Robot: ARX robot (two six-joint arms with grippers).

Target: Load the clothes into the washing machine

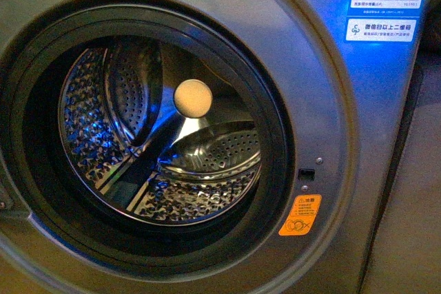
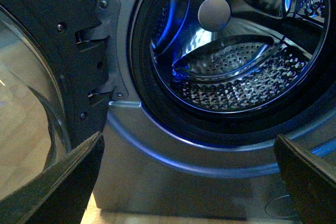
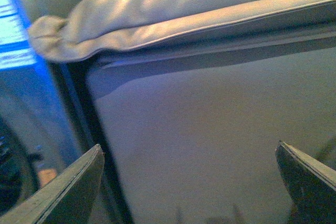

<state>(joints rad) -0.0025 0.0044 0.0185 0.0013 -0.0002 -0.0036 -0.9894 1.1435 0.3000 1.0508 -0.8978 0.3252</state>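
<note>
The left fingers (image 2: 68, 182) hang spread wide and empty, low before the open washing machine (image 1: 324, 101). The right fingers (image 3: 68, 192), equally spread and empty, face a grey panel (image 3: 210, 140) beside it.

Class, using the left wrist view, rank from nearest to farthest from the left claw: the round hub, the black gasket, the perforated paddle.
1. Black gasket, ringing the front opening.
2. Perforated paddle, lower down, further in.
3. Round hub, deepest, centre back.
</note>
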